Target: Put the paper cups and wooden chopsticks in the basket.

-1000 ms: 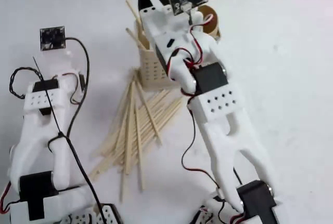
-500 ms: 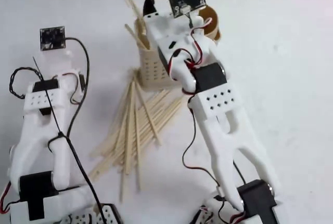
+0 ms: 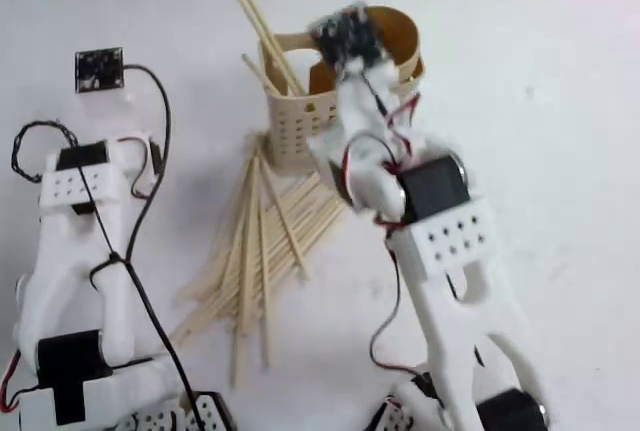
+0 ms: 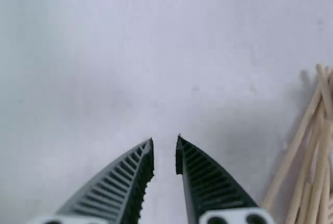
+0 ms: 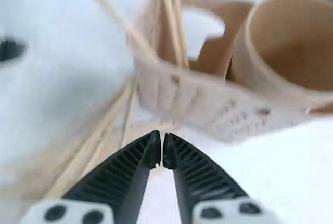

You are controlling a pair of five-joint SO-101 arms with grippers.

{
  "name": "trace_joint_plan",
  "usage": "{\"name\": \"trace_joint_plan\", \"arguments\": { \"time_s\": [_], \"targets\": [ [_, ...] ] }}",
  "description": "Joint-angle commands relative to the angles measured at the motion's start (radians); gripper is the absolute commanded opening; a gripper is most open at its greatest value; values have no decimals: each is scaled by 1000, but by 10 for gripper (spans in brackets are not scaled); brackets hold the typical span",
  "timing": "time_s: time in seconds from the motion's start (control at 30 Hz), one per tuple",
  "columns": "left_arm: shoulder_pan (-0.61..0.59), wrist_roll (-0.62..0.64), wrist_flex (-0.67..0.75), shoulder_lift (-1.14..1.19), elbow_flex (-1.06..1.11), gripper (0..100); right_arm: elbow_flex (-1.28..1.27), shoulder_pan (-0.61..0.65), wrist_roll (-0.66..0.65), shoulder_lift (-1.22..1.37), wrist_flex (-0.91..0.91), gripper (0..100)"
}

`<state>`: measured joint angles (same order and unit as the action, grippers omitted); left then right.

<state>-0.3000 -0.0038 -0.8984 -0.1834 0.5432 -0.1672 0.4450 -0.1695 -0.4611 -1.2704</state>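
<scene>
A cream perforated basket (image 3: 296, 131) stands at the far middle of the table. A brown paper cup (image 3: 400, 36) lies inside it, and a few wooden chopsticks (image 3: 266, 36) lean out of its left corner. A pile of loose chopsticks (image 3: 262, 236) fans across the table in front of it. My right gripper (image 5: 161, 136) is shut and empty, just short of the basket's (image 5: 208, 104) near wall, facing the cup (image 5: 286, 42). My left gripper (image 4: 165, 142) hangs slightly open over bare table, with chopstick ends (image 4: 307, 167) off to one side.
The left arm (image 3: 85, 181) lies along the table's left side with a black cable over it. The right arm (image 3: 440, 221) runs up the middle right. White tabletop spreads to the right of the basket and around the left gripper.
My right arm has drawn back from over the basket toward the near side. The chopstick it held now leans in the basket. The left arm has barely moved.
</scene>
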Motion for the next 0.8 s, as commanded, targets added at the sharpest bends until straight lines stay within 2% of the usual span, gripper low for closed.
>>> {"name": "trace_joint_plan", "arguments": {
  "time_s": [0.0,0.1,0.3,0.43,0.6,0.77],
  "targets": [
    [36,-51,-186,-53,-121,133,-226,-13,-110,-185,-31,17],
    [120,-89,-273,-53,-124,175,-451,-44,-175,-306,30,17],
    [255,-126,-327,-53,-123,154,-830,-205,-262,-512,177,17],
    [329,-126,-282,-53,-63,153,-1016,-289,-336,-615,222,17],
    [409,-130,-206,-53,44,154,-1157,-372,-341,-731,263,17],
    [458,-126,-152,-53,127,154,-1244,-374,-342,-858,259,17]
  ]
}}
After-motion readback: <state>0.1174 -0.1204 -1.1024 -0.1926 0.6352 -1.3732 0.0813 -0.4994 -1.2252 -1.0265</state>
